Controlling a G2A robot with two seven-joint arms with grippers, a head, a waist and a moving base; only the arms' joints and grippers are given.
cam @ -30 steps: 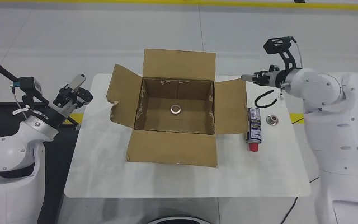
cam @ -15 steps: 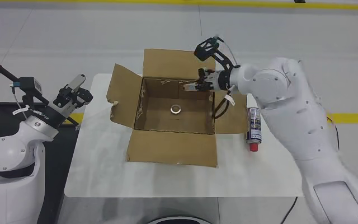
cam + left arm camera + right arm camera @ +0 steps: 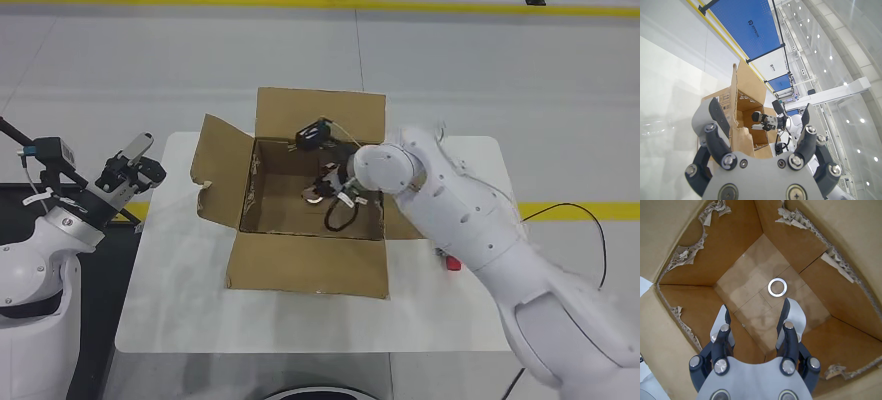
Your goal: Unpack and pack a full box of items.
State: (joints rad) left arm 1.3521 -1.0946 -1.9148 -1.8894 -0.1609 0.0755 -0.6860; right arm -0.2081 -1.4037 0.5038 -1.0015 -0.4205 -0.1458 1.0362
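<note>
released right end effector (image 3: 756, 303) hangs inside the cardboard box (image 3: 305, 265) above a metal ring (image 3: 769, 288), apparently its last item.

**Inspector:** Light level?
**Assistant:** Bright and even. Rows of round ceiling lamps (image 3: 831, 57) flare white.
**Inspector:** Glare?
**Assistant:** The white table (image 3: 662, 106) carries pale reflections, and the metal ring (image 3: 777, 287) glints.
**Inspector:** Shadows?
**Assistant:** Soft only. The inner walls of the box (image 3: 838, 294) are darker than its floor.
**Inspector:** Distortion?
**Assistant:** The ceiling beams (image 3: 838, 26) bow toward the left wrist view's edges.
</note>
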